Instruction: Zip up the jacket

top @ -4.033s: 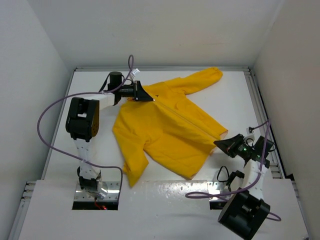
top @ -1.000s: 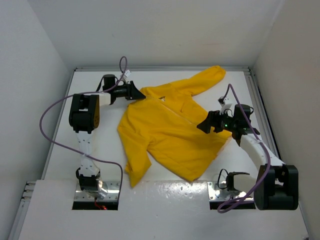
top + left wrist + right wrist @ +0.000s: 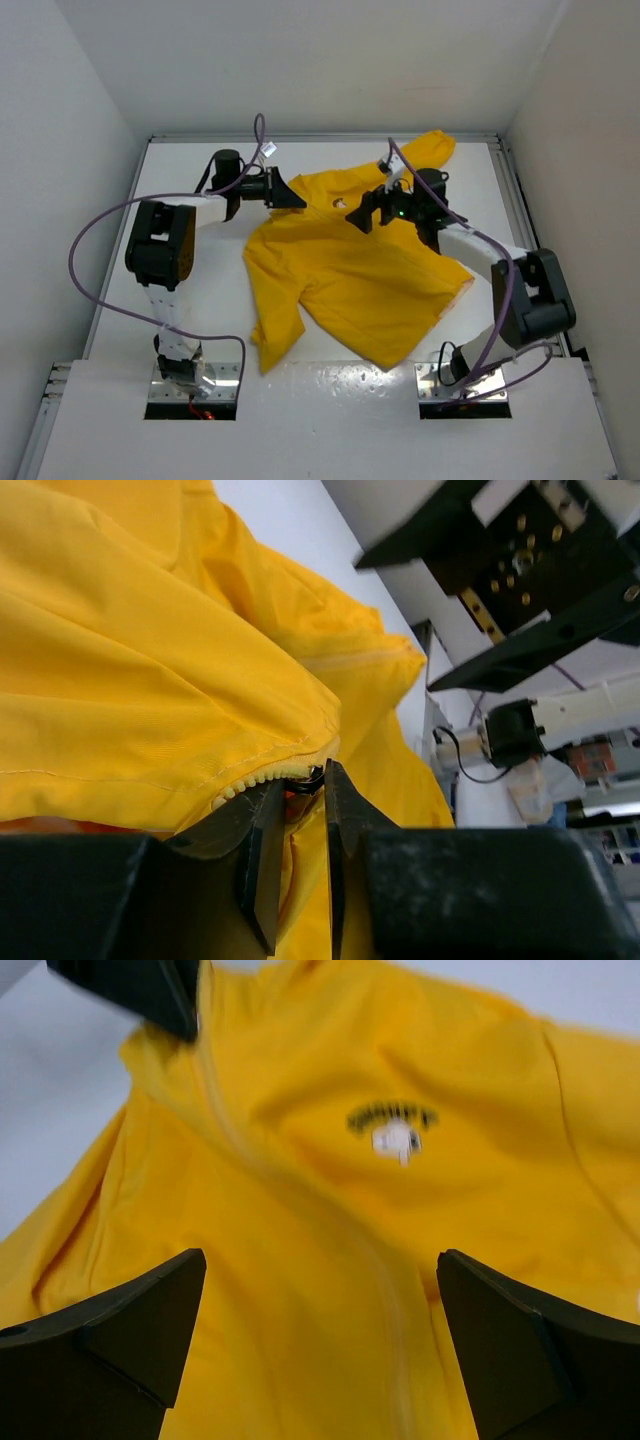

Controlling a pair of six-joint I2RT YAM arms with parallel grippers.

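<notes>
Jacket [image 3: 350, 280] zipper end pinched narrowly in left tool [image 3: 298, 199]; right tool [image 3: 356, 216] wide, newly over the chest.

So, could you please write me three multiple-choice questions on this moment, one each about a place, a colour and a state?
1. Where do the left fingers pinch the jacket?
A. a sleeve cuff
B. its edge at the zipper teeth
C. nowhere, they hang clear of it

2. What colour is the jacket?
A. yellow
B. green
C. red

3. How do the right fingers stand?
A. shut on a sleeve
B. shut on nothing
C. wide open over the jacket

Answers: B, the left wrist view shows them closed at the toothed edge. A, it is yellow in every view. C, the right wrist view shows a wide gap with fabric beneath.
</notes>
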